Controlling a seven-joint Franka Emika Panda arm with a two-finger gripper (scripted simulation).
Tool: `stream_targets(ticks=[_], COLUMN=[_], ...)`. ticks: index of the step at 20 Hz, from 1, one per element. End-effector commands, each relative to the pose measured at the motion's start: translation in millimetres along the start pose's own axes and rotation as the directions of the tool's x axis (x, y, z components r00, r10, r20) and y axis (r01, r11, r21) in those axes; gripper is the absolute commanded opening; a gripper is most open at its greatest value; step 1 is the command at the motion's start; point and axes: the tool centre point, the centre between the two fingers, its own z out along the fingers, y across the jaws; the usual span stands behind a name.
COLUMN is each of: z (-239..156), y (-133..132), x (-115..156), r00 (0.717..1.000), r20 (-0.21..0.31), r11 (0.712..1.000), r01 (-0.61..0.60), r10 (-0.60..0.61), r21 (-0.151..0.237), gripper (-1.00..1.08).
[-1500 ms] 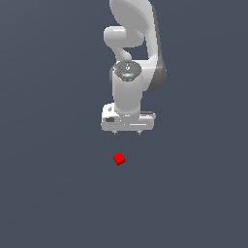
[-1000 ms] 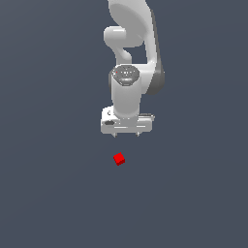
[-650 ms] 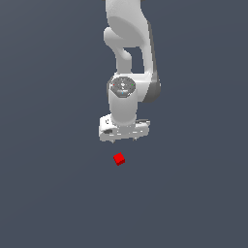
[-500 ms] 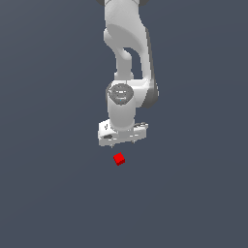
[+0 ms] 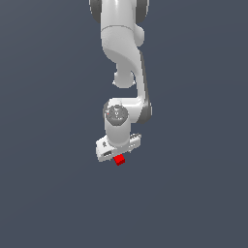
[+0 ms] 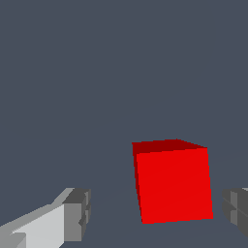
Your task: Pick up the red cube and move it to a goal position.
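the arm reached down from 12 o'clock in the exterior view, and the gripper (image 5: 117,154) stood low over the grey counter (image 5: 193,193); the red cube (image 5: 119,160) peeked out from under the gripper at about 5 o'clock of the white hand, so the two were overlapping in that view; in the wrist view the red cube (image 6: 173,181) rested on the counter between the fingers (image 6: 77,213); the fingers were apart and nothing was clamped; there was a clear gap between the cube and the one finger pad, and a narrower gap to the other pad, so the cube was not centred; it sat nearer to one pad; the cube seemed also a little rotated against the line of the pads, not square to them.

the step in hand looked like the last part of the descent before closing; the lift and the carrying to the goal were not yet done; no goal marker was visible in the pictures.

some things could go wrong from here; because the cube was off-centre, the nearer pad would touch it first and push it along the counter, and it might turn or slip out sideways; because it was slightly rotated, the pads might catch an edge instead of flat faces, and the grip would be weak; if the fingers closed too high, they would hold only the top of such a small cube, and it could drop during the lift.
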Motion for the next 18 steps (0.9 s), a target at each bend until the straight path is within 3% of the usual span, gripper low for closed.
stream_targets(ticks=[1, 10, 11, 18], z=[9.9, 22.6, 22.6, 22.6], y=[3.9, 8.7, 8.7, 8.7], x=[4.7, 11.5, 11.5, 11.5], r00=[0.999, 0.996, 0.996, 0.996], r20=[-0.003, -0.004, -0.004, -0.004], r11=[0.999, 0.996, 0.996, 0.996], r01=[0.038, 0.085, 0.085, 0.085], r10=[-0.038, -0.085, -0.085, -0.085], r21=[-0.002, -0.006, -0.006, -0.006], gripper=[1.0, 1.0, -1.0, -1.0])
